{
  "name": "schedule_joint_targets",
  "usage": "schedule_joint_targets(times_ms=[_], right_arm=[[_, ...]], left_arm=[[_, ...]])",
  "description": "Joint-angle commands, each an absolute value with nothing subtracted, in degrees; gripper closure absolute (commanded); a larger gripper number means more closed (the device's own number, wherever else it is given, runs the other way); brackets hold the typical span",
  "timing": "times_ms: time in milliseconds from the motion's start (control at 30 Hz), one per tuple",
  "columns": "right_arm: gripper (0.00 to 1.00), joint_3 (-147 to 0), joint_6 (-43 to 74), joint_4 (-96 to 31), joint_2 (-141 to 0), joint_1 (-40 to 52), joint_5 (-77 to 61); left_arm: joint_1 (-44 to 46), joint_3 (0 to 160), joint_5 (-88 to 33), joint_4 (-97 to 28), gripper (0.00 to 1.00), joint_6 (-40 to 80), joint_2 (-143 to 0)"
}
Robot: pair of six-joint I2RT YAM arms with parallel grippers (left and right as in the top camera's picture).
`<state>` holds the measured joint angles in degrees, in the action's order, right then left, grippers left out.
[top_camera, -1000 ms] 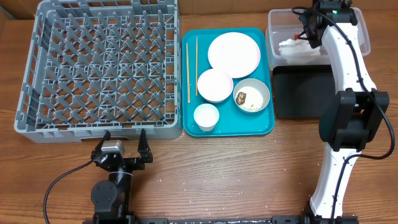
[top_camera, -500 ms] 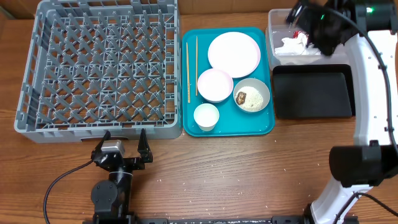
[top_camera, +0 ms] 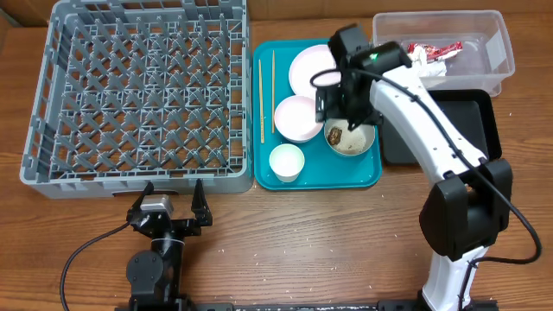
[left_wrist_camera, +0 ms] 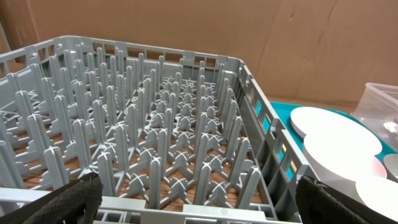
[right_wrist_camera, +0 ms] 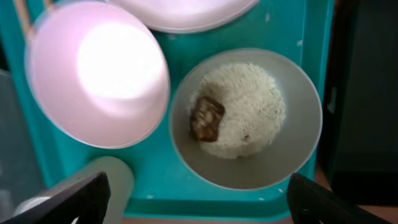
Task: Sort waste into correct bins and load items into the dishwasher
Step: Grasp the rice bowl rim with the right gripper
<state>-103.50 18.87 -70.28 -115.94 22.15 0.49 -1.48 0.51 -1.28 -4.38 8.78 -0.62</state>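
My right gripper [top_camera: 344, 112] is open and empty, hovering over the bowl [top_camera: 350, 135] of white rice with a brown lump [right_wrist_camera: 206, 118]; its fingers [right_wrist_camera: 199, 208] straddle the bowl's near side [right_wrist_camera: 245, 118]. An empty bowl [top_camera: 298, 118], a flat plate [top_camera: 311, 69], a small cup [top_camera: 287, 161] and chopsticks [top_camera: 262, 95] lie on the teal tray [top_camera: 367, 175]. The clear tub [top_camera: 499, 53] holds the red wrapper [top_camera: 436, 50] and white napkin [top_camera: 423, 65]. The black tray [top_camera: 467, 121] sits in front of it. My left gripper [top_camera: 171, 197] is open, in front of the grey dish rack [top_camera: 138, 179].
The left wrist view looks across the rack's upright pegs [left_wrist_camera: 155, 143] from its front wall, between the open fingers [left_wrist_camera: 199, 205], with the plate and bowl at far right. Bare wooden table lies in front of the rack and teal tray.
My right arm has swung left from over the clear tub to over the rice bowl on the teal tray. The red wrapper now shows lying in the tub. The left arm has not moved.
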Motion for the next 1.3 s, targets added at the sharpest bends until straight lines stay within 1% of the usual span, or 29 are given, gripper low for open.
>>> schedule_joint_targets(times_ms=[0, 100, 133, 267, 333, 433, 467, 500, 533, 600, 700, 733, 767, 800, 833, 1000, 1100, 1133, 1267], right_arm=[[0.28, -97.3, 10.3, -66.2, -115.5, 22.4, 0.7], [0.34, -93.3, 3.6, -62.1, -115.5, 22.4, -0.8], [0.35, -91.7, 0.6, -60.2, -115.5, 22.4, -1.7], [0.38, -89.0, -4.1, -57.1, -115.5, 22.4, -5.0], [0.44, -88.7, -6.3, -57.2, -115.5, 22.4, -7.2], [0.45, -88.7, -6.3, -57.5, -115.5, 22.4, -7.6], [0.47, -88.7, -6.3, -57.9, -115.5, 22.4, -7.7], [0.53, -88.7, -6.3, -58.5, -115.5, 22.5, -7.9], [0.56, -88.7, -6.3, -59.0, -115.5, 22.4, -8.4], [0.59, -88.7, -6.2, -60.6, -115.5, 22.5, -9.9], [0.61, -88.1, -6.2, -60.5, -115.5, 22.5, -10.8], [0.63, -87.4, -6.2, -59.8, -115.5, 22.4, -10.8], [0.68, -86.2, -6.2, -58.3, -115.5, 22.4, -10.8], [0.69, -85.8, -6.2, -57.9, -115.5, 22.4, -10.8], [0.73, -85.2, -6.2, -57.4, -115.5, 22.4, -10.8], [0.80, -85.1, -6.0, -57.0, -115.5, 22.4, -10.6], [0.90, -85.1, -5.6, -56.7, -115.5, 22.4, -10.6], [0.96, -85.1, -5.6, -56.8, -115.5, 22.4, -10.6], [0.96, -85.3, -3.0, -57.5, -115.5, 22.4, -10.5]], left_arm=[[-1.2, 0.3, -1.1, -4.4, 0.00, 7.7, -0.3], [-1.2, 0.3, -1.1, -4.4, 0.00, 7.7, -0.3], [-1.2, 0.3, -1.1, -4.4, 0.00, 7.7, -0.3], [-1.2, 0.3, -1.1, -4.4, 0.00, 7.7, -0.3], [-1.2, 0.3, -1.1, -4.4, 0.00, 7.7, -0.3], [-1.2, 0.3, -1.1, -4.4, 0.00, 7.7, -0.3], [-1.2, 0.3, -1.1, -4.4, 0.00, 7.7, -0.3], [-1.2, 0.3, -1.1, -4.4, 0.00, 7.7, -0.3], [-1.2, 0.3, -1.1, -4.4, 0.00, 7.7, -0.3], [-1.2, 0.3, -1.1, -4.4, 0.00, 7.7, -0.3], [-1.2, 0.3, -1.1, -4.4, 0.00, 7.7, -0.3], [-1.2, 0.3, -1.1, -4.4, 0.00, 7.7, -0.3], [-1.2, 0.3, -1.1, -4.4, 0.00, 7.7, -0.3], [-1.2, 0.3, -1.1, -4.4, 0.00, 7.7, -0.3], [-1.2, 0.3, -1.1, -4.4, 0.00, 7.7, -0.3], [-1.2, 0.3, -1.1, -4.4, 0.00, 7.7, -0.3], [-1.2, 0.3, -1.1, -4.4, 0.00, 7.7, -0.3], [-1.2, 0.3, -1.1, -4.4, 0.00, 7.7, -0.3], [-1.2, 0.3, -1.1, -4.4, 0.00, 7.7, -0.3]])
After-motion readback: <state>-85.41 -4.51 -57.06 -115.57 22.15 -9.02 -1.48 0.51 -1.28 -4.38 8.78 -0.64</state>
